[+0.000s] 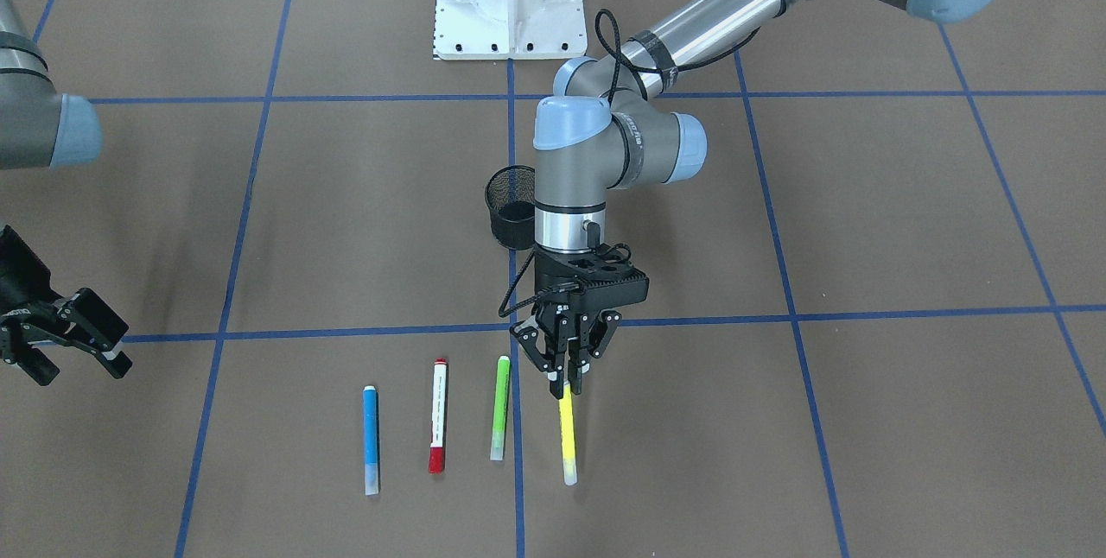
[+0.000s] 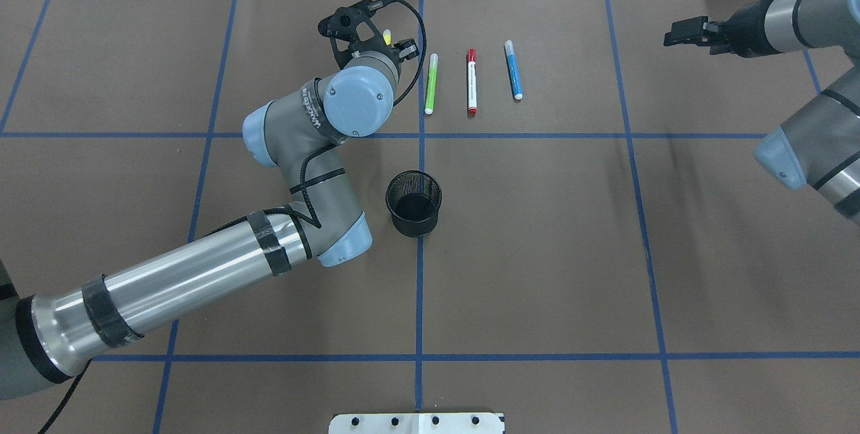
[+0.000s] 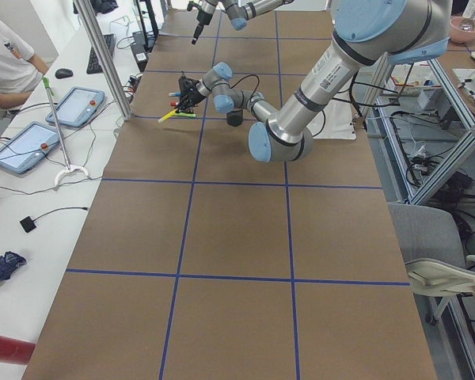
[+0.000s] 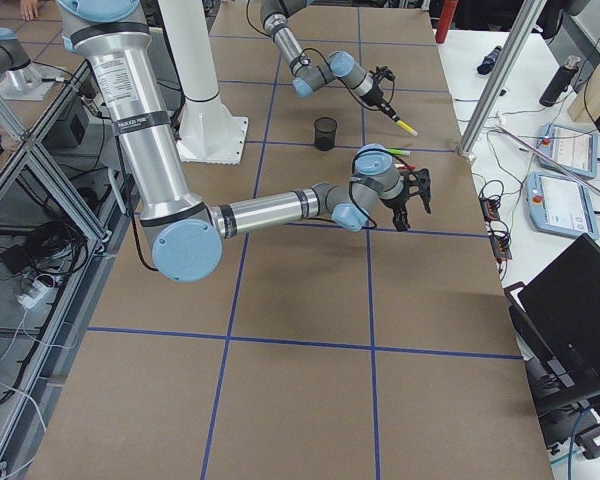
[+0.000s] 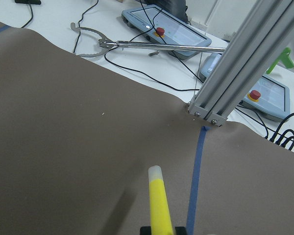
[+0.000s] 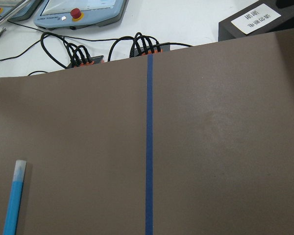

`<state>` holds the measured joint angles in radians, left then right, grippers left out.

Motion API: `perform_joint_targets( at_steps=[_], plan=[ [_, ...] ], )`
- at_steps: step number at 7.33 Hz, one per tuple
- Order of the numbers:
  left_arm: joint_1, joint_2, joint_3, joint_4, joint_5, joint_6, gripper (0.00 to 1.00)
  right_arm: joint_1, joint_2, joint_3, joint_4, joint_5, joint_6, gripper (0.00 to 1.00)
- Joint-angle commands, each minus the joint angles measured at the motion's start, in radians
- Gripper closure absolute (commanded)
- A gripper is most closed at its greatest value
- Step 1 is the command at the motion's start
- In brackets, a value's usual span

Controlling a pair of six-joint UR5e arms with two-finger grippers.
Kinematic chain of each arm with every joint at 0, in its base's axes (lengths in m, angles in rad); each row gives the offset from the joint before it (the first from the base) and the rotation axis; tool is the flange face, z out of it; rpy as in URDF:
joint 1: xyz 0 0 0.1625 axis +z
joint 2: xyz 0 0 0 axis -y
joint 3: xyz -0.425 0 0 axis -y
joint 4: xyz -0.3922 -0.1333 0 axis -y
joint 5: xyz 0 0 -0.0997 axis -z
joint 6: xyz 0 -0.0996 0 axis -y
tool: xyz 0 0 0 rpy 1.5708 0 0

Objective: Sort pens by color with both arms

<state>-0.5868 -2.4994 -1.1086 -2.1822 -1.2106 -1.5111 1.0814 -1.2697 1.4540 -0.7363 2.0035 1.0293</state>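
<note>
Brown tabletop (image 1: pixel 864 212) crossed by blue tape lines, shown from across the table, from above and from both ends. The left gripper (image 1: pixel 567 382) is clamped on the yellow pen (image 1: pixel 568 441), gripping it at the end nearer the robot. The pen is off the tabletop. In the side views it slants, with its pale free tip pointing away from the robot and downward.

Three more pens lie flat in a row beside it, parallel and apart from one another, their long axes running from the robot toward the far edge. The green pen (image 1: pixel 500 407) is just beside the left gripper, next to the centre tape line. Then comes the white pen with red cap (image 1: pixel 438 427), and last the blue pen (image 1: pixel 371 441), furthest toward the robot's right.

A black mesh cup (image 1: pixel 510 208) stands upright on the centre line, between the row of pens and the robot's base, and it looks empty.

The right gripper (image 1: pixel 79 364) hangs well off to the robot's right, its fingers apart and holding nothing. The blue pen is the one nearest to it.

The next move probably depends on one relation: the cup lies behind the left gripper, toward the robot, while the held pen points the opposite way. If the cup is the yellow pen's place, the arm would need to draw back and tip the pen upright over the rim.
</note>
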Motion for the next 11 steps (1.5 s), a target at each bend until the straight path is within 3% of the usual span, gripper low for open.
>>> perform_joint_targets(
  at_steps=[1,3,5,6,8,9,10,11],
  plan=[
    [-0.001,0.083,-0.137,0.016,-0.012,0.16,0.0,-0.003,0.004,-0.004,0.0,0.0,0.0,0.0],
    [-0.01,0.238,-0.413,0.199,-0.146,0.222,0.0,-0.003,0.006,-0.006,0.0,0.0,0.0,0.0],
    [-0.046,0.401,-0.656,0.347,-0.177,0.401,0.0,-0.003,0.012,-0.011,-0.003,0.001,-0.017,0.0],
    [-0.126,0.474,-0.744,0.402,-0.304,0.499,0.0,-0.001,0.013,-0.009,-0.014,0.004,-0.028,0.0],
    [-0.334,0.598,-0.804,0.406,-0.592,0.69,0.0,0.034,0.012,-0.008,-0.091,0.021,-0.099,0.0],
    [-0.45,0.649,-0.801,0.433,-0.741,0.791,0.0,0.073,0.019,-0.007,-0.18,0.023,-0.285,0.0],
    [-0.564,0.692,-0.797,0.494,-0.838,0.994,0.0,0.13,0.036,-0.007,-0.283,0.068,-0.407,0.0],
    [-0.638,0.721,-0.791,0.584,-0.871,1.175,0.0,0.197,0.042,-0.007,-0.387,0.166,-0.485,0.0]
  ],
)
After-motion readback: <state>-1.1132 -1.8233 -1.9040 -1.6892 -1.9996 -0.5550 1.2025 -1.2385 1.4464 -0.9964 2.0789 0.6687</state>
